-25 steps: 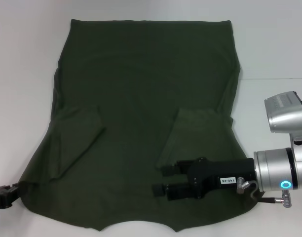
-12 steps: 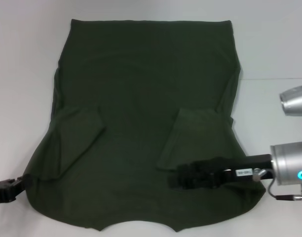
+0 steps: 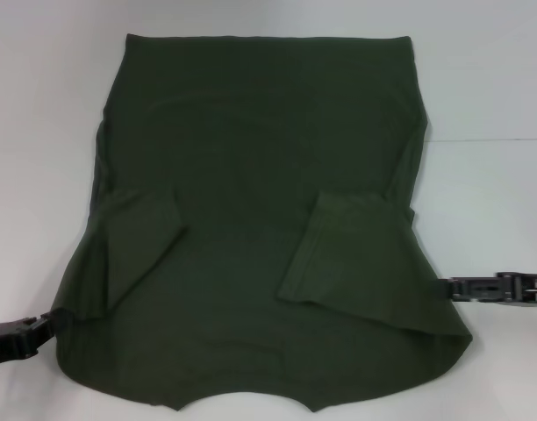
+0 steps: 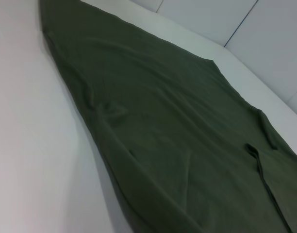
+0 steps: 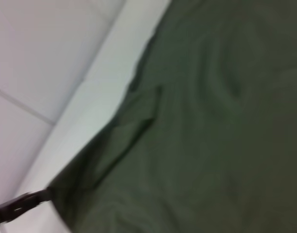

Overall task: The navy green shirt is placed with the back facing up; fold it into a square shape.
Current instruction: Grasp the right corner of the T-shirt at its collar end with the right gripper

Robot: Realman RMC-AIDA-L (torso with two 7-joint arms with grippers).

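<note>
The right gripper (image 3: pixel 466 288) sits low at the right edge of the navy green shirt (image 3: pixel 251 175), tips just at the cloth near the folded-in right sleeve (image 3: pixel 343 254); whether the fingers are parted or pinching fabric, I cannot tell. Opposite, the left gripper (image 3: pixel 32 333) touches the near-left shoulder corner, and its fingers are closed on the cloth. Between the two spreads the shirt, plain back up on the white table (image 3: pixel 488 88), long axis running away from both grippers, hem far, collar notch nearest. Both sleeves lie folded inward. Each arm is nearest its own side edge, so a fold of the collar end towards the hem looks next.
</note>
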